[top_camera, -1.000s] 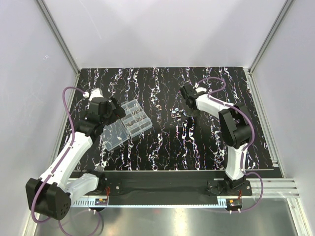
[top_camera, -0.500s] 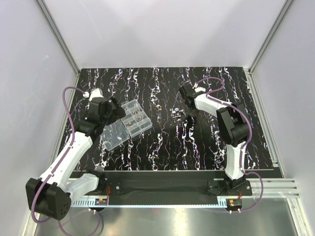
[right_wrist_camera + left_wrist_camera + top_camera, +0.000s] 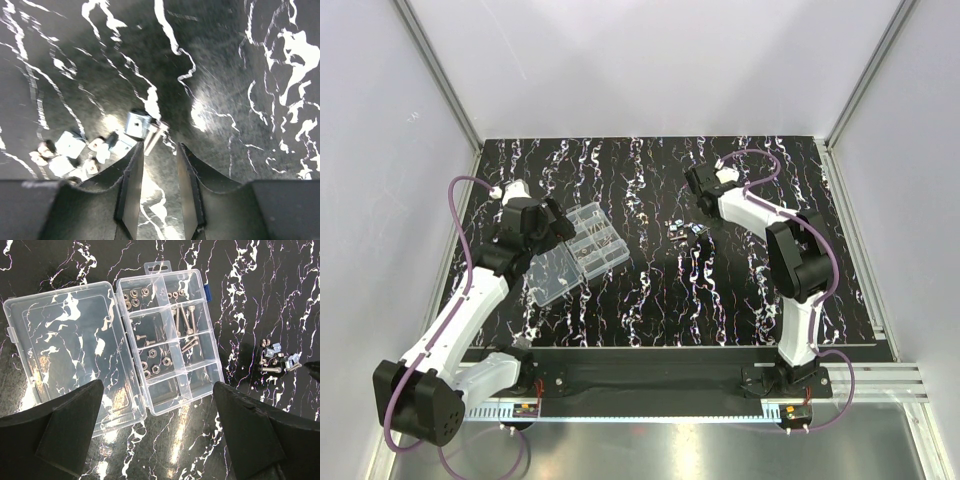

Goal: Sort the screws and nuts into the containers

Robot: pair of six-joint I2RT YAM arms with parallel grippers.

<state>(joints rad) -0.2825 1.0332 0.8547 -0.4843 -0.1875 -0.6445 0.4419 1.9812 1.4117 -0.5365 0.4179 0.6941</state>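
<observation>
The clear organiser box (image 3: 200, 347) lies open on the black marbled table, lid (image 3: 65, 347) flat to its left. Its containers hold screws (image 3: 184, 322) and nuts (image 3: 136, 295). In the top view the box (image 3: 598, 238) sits just right of my left gripper (image 3: 552, 222). That left gripper (image 3: 160, 440) hovers open above the box's far left edge, empty. A loose pile of screws and nuts (image 3: 682, 230) lies mid-table, also seen as the pile (image 3: 276, 359). My right gripper (image 3: 160, 147) is low over the table, partly open with nothing between its fingers. One screw (image 3: 156, 135) lies just ahead of its left fingertip, beside a square nut (image 3: 137, 124).
More square nuts and small pieces (image 3: 70, 147) lie scattered to the left of the right gripper. White walls and an aluminium frame (image 3: 850, 190) border the table on three sides.
The right gripper has shifted slightly toward the far side and its wrist has turned a little. The left arm and the box have not moved.
</observation>
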